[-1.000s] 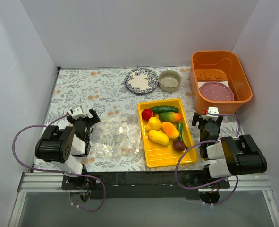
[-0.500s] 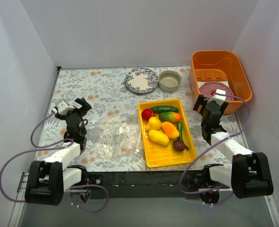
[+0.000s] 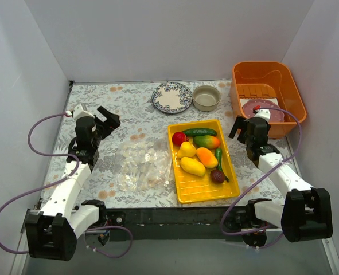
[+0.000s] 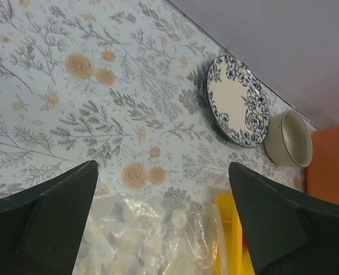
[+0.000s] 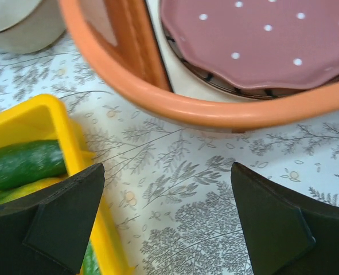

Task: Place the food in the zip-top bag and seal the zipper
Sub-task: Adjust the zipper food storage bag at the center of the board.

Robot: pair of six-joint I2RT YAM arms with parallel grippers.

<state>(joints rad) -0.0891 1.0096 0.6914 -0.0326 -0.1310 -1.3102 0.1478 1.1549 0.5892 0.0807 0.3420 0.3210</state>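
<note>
Probably the limp, slippery zip-top bag (image 3: 141, 167) is best pinched at its edge; left fingers (image 4: 60, 220) and right fingers (image 5: 66, 209) stand spread, empty.

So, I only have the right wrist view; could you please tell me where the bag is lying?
Observer: The clear bag lies flat on the table, just left of the yellow tray.
Operator: Thank you; is the left gripper close to it?
Observer: The left gripper hangs open above the table beyond the bag's far left corner, holding nothing.
Operator: And the food?
Observer: All the food sits in the tray, none visibly in the bag.
</note>
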